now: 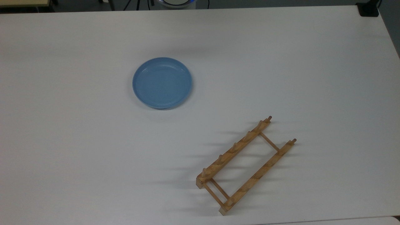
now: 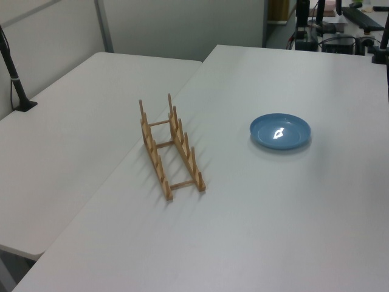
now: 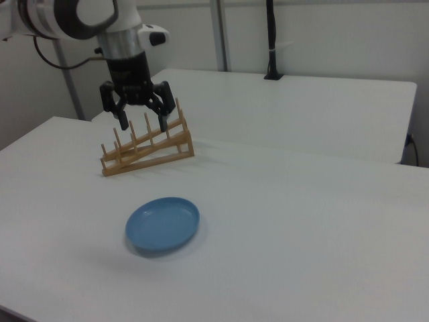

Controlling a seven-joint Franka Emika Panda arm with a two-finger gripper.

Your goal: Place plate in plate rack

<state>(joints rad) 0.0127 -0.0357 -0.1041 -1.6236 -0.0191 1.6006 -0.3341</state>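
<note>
top view: looks steeply down on the table point(image 1: 281, 62).
left view: oblique, from beyond the plate rack point(image 2: 170, 149).
right view: low, opposite side.
shared: plate point(image 1: 162, 82), rack.

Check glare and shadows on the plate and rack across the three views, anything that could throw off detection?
Left view: a bright white glare spot sits mid-plate. Top view: the plate shows no hotspot, and the plate rack pegs throw long soft shadows toward the top view's left. Right view: even matte plate, faint shadow beneath it.

Plate point(image 3: 163, 225) flat on table point(image 3: 301, 221); gripper point(image 3: 143, 123) above (fingers spread), plate rack point(image 3: 147, 145) behind
</note>
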